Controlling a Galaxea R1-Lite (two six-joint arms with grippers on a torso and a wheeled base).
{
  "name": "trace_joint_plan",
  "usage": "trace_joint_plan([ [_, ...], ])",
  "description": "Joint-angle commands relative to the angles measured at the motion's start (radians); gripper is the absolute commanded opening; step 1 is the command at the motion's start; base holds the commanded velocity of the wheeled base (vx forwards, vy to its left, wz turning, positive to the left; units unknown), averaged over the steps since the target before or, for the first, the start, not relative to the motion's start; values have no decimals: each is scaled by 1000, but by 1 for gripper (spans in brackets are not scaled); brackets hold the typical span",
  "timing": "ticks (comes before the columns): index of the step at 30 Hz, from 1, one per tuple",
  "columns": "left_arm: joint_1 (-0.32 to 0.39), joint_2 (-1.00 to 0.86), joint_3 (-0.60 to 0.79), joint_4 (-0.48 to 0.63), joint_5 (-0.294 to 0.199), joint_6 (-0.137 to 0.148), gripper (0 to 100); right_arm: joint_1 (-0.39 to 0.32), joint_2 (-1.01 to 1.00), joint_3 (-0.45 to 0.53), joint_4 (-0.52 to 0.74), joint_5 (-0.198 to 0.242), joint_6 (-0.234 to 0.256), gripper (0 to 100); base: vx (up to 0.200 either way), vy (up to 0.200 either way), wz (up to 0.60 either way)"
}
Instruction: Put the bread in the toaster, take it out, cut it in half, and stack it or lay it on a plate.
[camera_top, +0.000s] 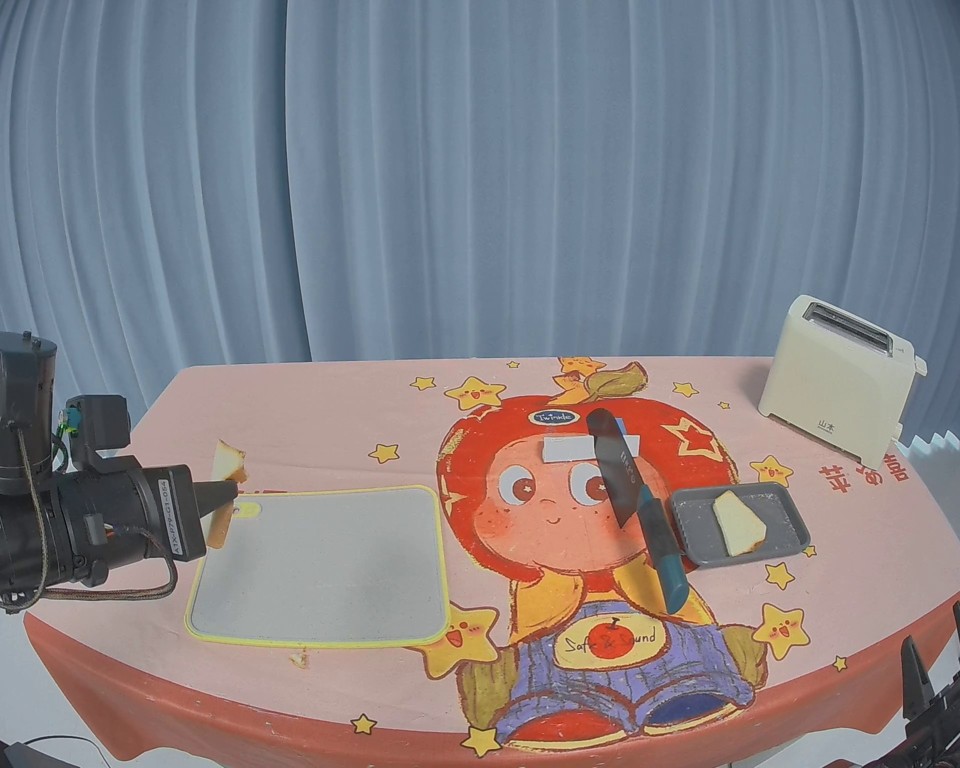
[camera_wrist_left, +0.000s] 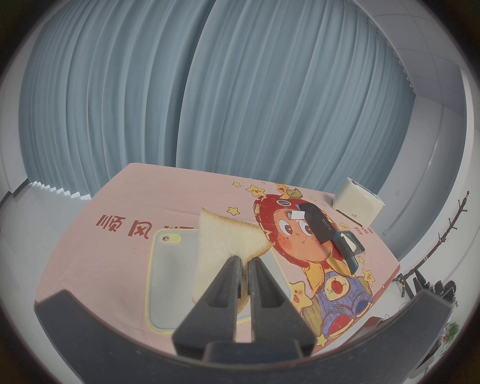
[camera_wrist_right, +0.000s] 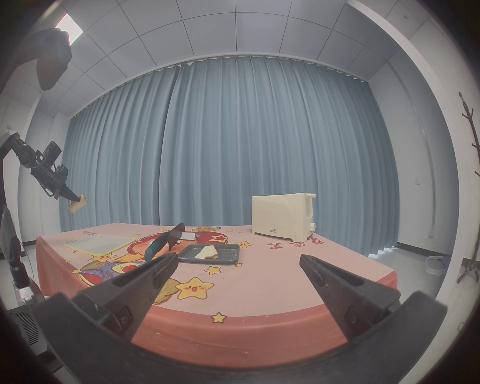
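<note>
Above the left side of the bench (camera_top: 300, 420), my left claw (camera_top: 232, 490) is clenched on a half slice of bread (camera_top: 228, 462). It holds the piece upright by its lower edge, in the air near the far left corner of the grey cutting board (camera_top: 320, 565). In my left wrist view, the two fingers (camera_wrist_left: 225, 280) press the slice from both sides. The other half of bread (camera_top: 738, 522) lies in the dark grey tray (camera_top: 790, 520) on the right part of the bench. A knife (camera_top: 640, 500) with a blue handle lies just beside the tray's left rim, its dark blade pointing away from me. The cream toaster (camera_top: 840, 375) stands at the far right corner, well apart from the tray. My right claw (camera_wrist_right: 239, 257) is released, its fingers wide apart, low before the near right edge of the bench.
</note>
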Motion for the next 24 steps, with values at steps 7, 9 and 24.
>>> trace_joint_plan([
  [7,1,0,0,0,1,0,0,0,-17,18,-1,0,0,100,0,-200,0],
  [9,1,0,-1,0,1,0,0,0,-17,18,-1,0,0,100,0,-200,0],
  [24,1,0,3,0,1,1,0,0,-17,18,-1,0,0,100,0,-200,0],
])
